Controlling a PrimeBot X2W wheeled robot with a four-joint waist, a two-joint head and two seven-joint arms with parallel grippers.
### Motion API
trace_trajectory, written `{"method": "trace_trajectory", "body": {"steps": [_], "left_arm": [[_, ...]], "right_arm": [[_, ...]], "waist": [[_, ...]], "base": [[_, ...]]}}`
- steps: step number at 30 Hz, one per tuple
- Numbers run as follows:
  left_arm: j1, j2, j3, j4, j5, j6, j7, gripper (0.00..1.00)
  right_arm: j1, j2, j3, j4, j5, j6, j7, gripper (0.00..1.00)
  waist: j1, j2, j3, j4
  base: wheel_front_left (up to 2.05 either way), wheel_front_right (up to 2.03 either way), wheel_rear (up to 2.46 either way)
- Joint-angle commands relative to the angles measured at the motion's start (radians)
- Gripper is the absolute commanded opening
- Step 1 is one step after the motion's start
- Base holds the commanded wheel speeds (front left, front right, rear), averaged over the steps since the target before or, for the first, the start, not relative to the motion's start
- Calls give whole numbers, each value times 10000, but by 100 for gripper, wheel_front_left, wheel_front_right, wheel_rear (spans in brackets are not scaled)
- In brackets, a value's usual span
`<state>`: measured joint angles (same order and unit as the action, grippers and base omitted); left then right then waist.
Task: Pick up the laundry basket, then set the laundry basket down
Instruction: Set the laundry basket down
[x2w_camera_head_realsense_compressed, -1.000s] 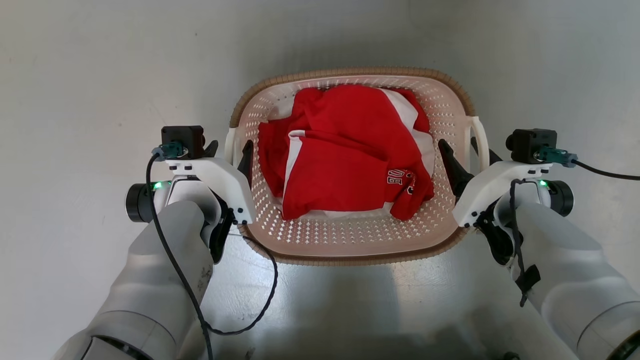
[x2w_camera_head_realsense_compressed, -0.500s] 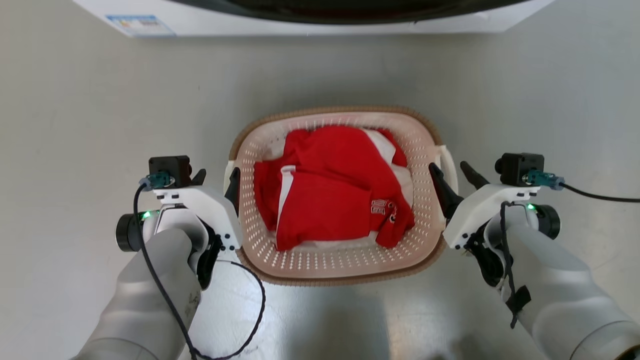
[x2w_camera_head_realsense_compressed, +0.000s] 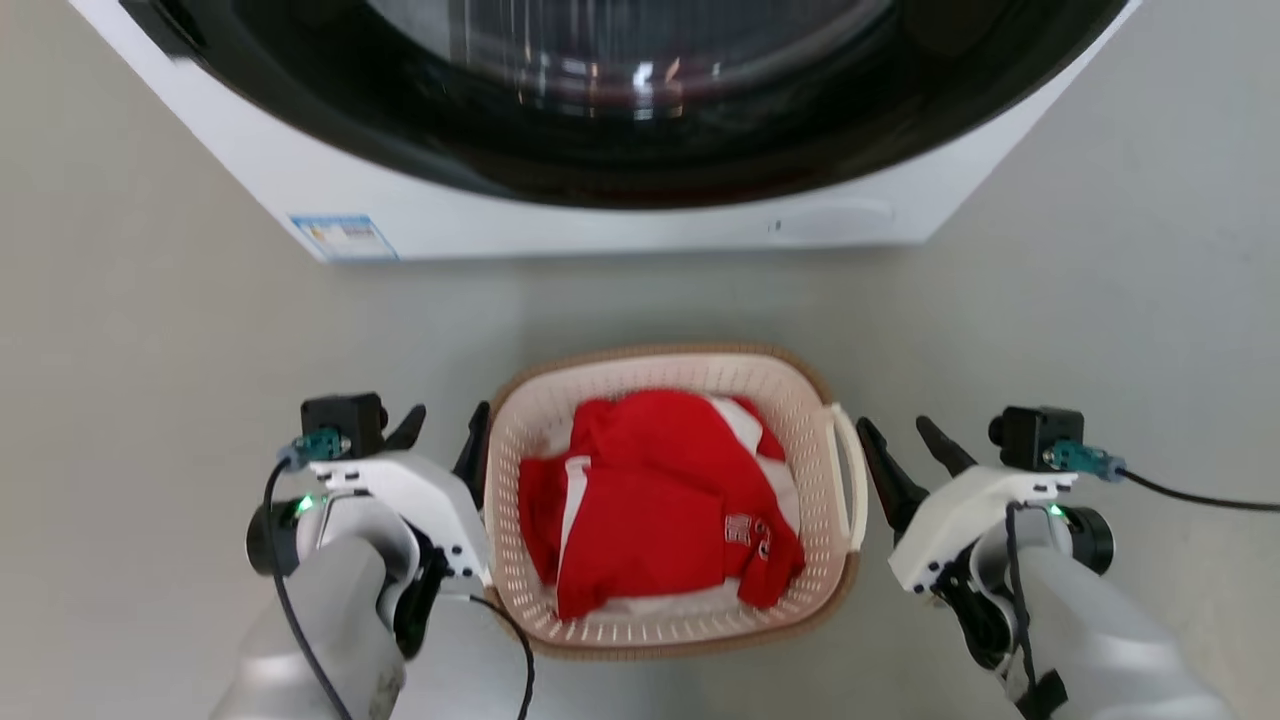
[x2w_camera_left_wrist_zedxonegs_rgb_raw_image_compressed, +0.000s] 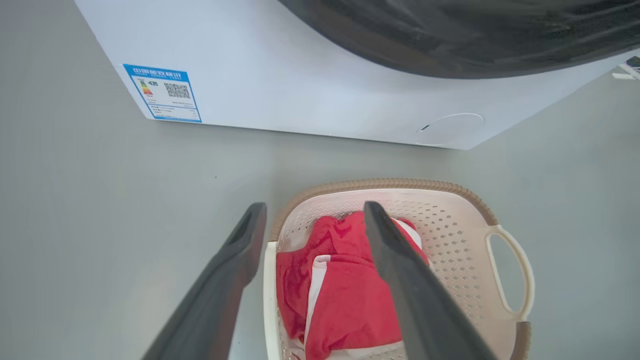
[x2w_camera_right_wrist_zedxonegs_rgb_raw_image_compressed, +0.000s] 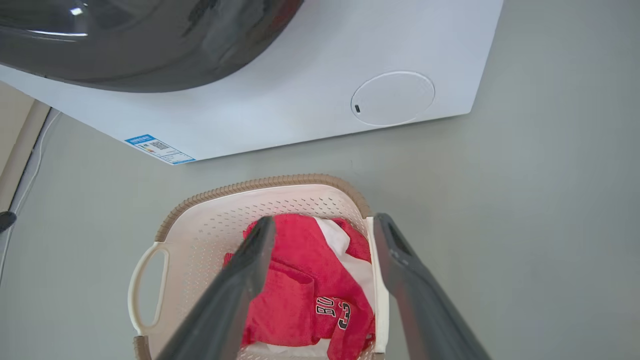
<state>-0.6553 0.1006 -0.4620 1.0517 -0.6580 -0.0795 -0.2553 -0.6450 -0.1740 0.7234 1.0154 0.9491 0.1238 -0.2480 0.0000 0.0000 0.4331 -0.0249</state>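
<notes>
The laundry basket (x2w_camera_head_realsense_compressed: 660, 352), cream-white and perforated with a brown rim, stands on the grey floor in front of a washer and holds a red and white garment (x2w_camera_head_realsense_compressed: 650, 500). My left gripper (x2w_camera_head_realsense_compressed: 445, 430) hangs open beside the basket's left side. My right gripper (x2w_camera_head_realsense_compressed: 905, 435) is open just outside the right loop handle (x2w_camera_head_realsense_compressed: 850, 470). In the left wrist view the left gripper (x2w_camera_left_wrist_zedxonegs_rgb_raw_image_compressed: 315, 207) looks down on the basket (x2w_camera_left_wrist_zedxonegs_rgb_raw_image_compressed: 390, 183), its fingers framing the near handle (x2w_camera_left_wrist_zedxonegs_rgb_raw_image_compressed: 270, 300) from above. The right gripper (x2w_camera_right_wrist_zedxonegs_rgb_raw_image_compressed: 324, 220) is beside its handle (x2w_camera_right_wrist_zedxonegs_rgb_raw_image_compressed: 380, 290) on the basket (x2w_camera_right_wrist_zedxonegs_rgb_raw_image_compressed: 260, 182). Neither gripper holds anything.
A white front-loading washer (x2w_camera_head_realsense_compressed: 600, 225) with a dark round door (x2w_camera_head_realsense_compressed: 640, 90) stands close behind the basket. A blue label (x2w_camera_head_realsense_compressed: 345, 237) is on its lower left corner. Open grey floor lies to both sides. A black cable (x2w_camera_head_realsense_compressed: 1200, 500) trails from my right wrist.
The head camera has risen and tilted up, bringing the washer into view and making the basket look smaller. Both open grippers, which straddled the handles, now stand apart from them.
</notes>
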Motion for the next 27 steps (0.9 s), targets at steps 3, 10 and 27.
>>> {"method": "trace_trajectory", "body": {"steps": [3,10,27], "left_arm": [[656,278,664,-574,466,-89,-64,100],[1675,329,1526,-1403,1191,-124,-64,100],[3738,2,3313,-4208,2775,-156,-64,100]], "right_arm": [[745,-65,-413,-682,-689,69,-137,100],[1569,-21,-1459,-1634,-1825,69,-137,100],[3499,238,-4200,-4141,-4272,69,-137,100]], "waist": [[0,0,-1359,-20],[0,0,-2473,-56],[0,0,-4084,-78]], "base": [[0,0,0],[0,0,0],[0,0,0]]}}
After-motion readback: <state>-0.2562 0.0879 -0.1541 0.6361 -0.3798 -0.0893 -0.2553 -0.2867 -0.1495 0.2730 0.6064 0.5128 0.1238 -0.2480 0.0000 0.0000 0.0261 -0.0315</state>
